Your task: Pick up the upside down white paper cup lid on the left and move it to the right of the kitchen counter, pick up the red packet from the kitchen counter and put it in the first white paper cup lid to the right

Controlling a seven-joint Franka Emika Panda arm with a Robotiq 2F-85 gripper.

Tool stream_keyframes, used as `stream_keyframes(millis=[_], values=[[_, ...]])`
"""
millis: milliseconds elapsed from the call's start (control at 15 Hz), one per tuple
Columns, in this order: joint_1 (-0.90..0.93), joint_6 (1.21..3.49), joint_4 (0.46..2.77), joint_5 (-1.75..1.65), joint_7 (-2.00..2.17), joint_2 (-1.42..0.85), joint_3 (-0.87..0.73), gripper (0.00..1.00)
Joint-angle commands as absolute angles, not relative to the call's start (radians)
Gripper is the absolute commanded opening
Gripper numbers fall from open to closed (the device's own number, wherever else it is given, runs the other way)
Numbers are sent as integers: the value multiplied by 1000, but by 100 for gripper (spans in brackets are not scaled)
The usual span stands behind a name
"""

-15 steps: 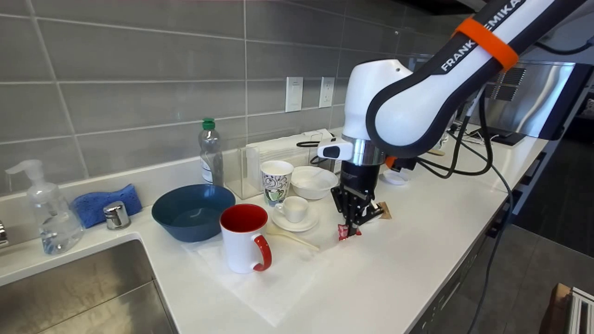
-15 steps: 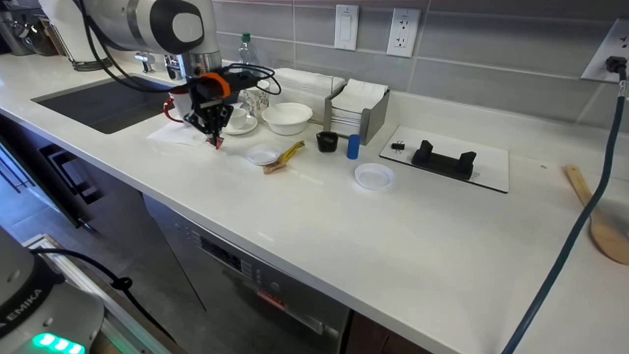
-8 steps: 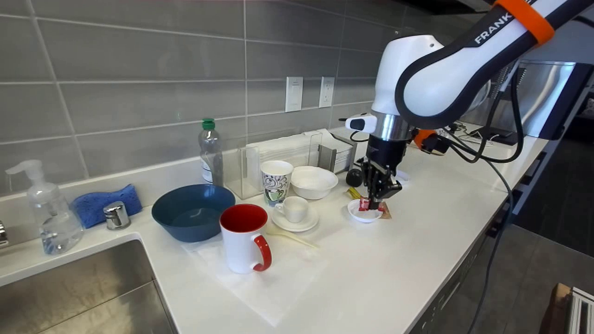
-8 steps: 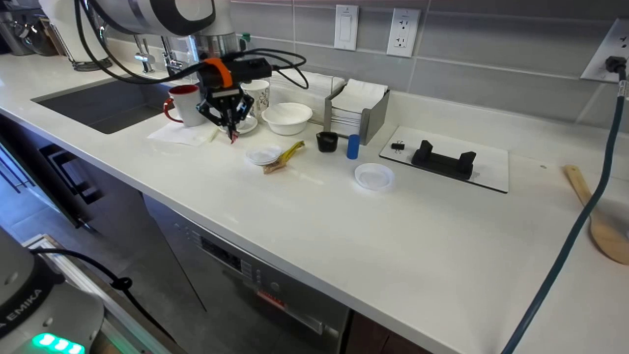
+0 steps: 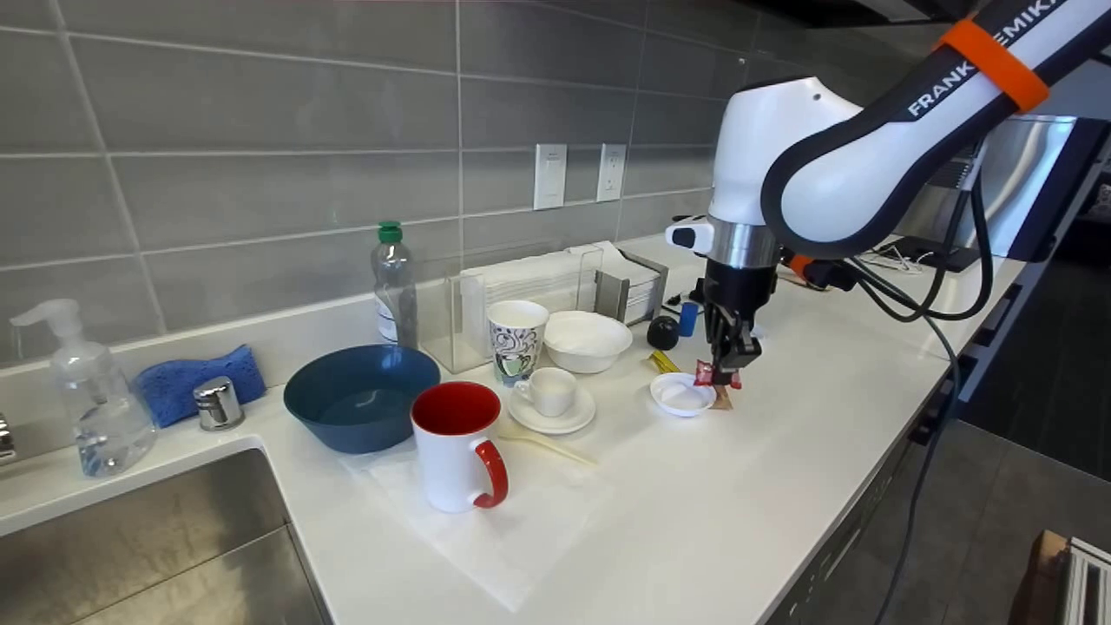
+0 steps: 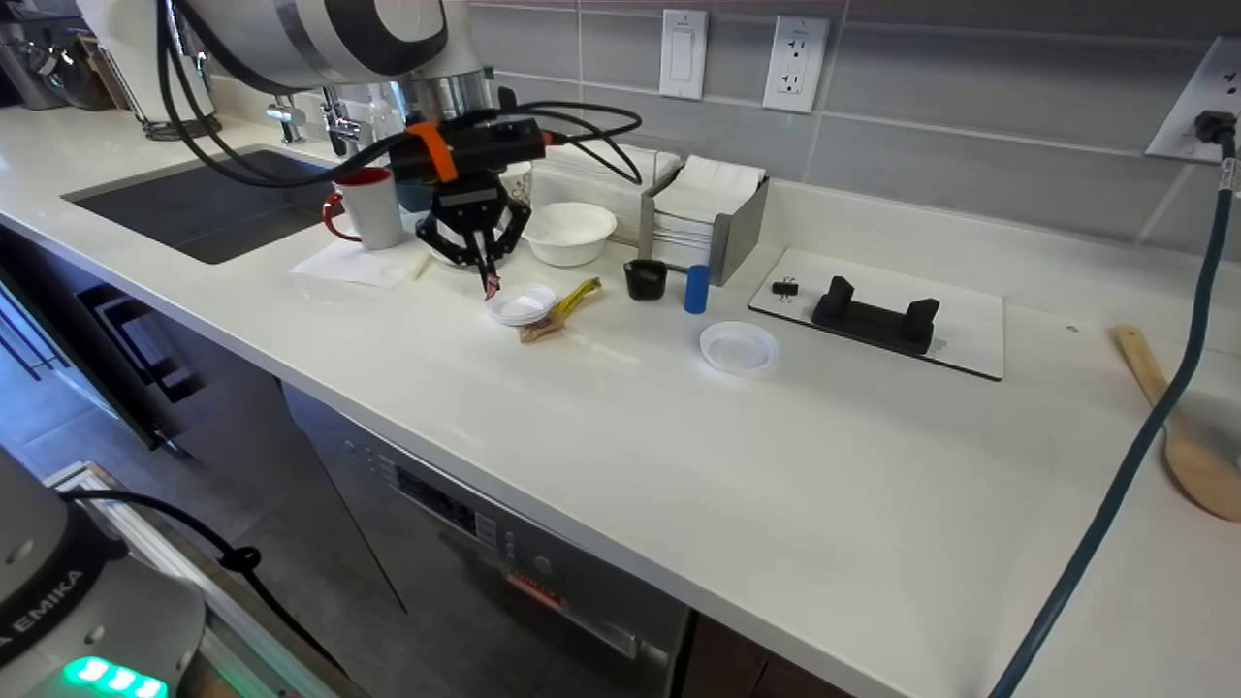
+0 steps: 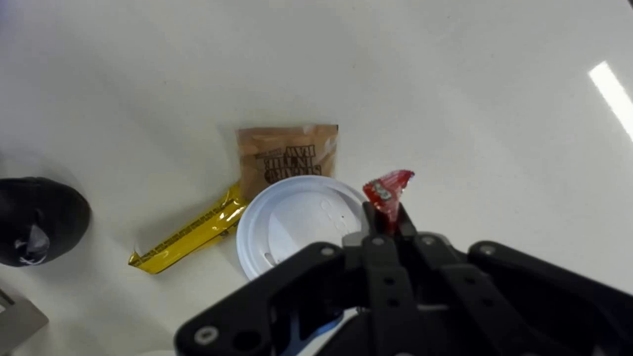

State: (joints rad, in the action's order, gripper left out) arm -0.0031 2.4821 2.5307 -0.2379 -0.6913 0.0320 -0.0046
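Red packet point(image 7: 386, 191) in hand point(image 7: 389, 220), 1; lids point(image 6: 739, 349), 2

In the wrist view, we see a white lid point(image 7: 306, 217), red packet point(image 7: 388, 190) at its two o'clock, brown sachet point(image 7: 288, 151) at twelve, yellow stick point(image 7: 195, 235) at nine; in an exterior view, a dark-swirled white cup point(image 5: 516, 345).

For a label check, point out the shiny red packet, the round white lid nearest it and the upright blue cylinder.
Shiny red packet point(image 7: 388, 190): wrist view, on its exposed printed end.
Round white lid point(image 7: 307, 221): wrist view, on its flat middle.
Upright blue cylinder point(image 6: 697, 290): an exterior view, on its curved side.
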Motion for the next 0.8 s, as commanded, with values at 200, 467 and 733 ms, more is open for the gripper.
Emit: stream_keyframes(millis=[200, 467, 733], values=[[-10, 2531, 2503, -348, -511, -30, -12, 1], [-9, 2588, 2476, -356, -475, -81, -15, 1], [-10, 2626, 2453, -343, -474, -128, -12, 1]])
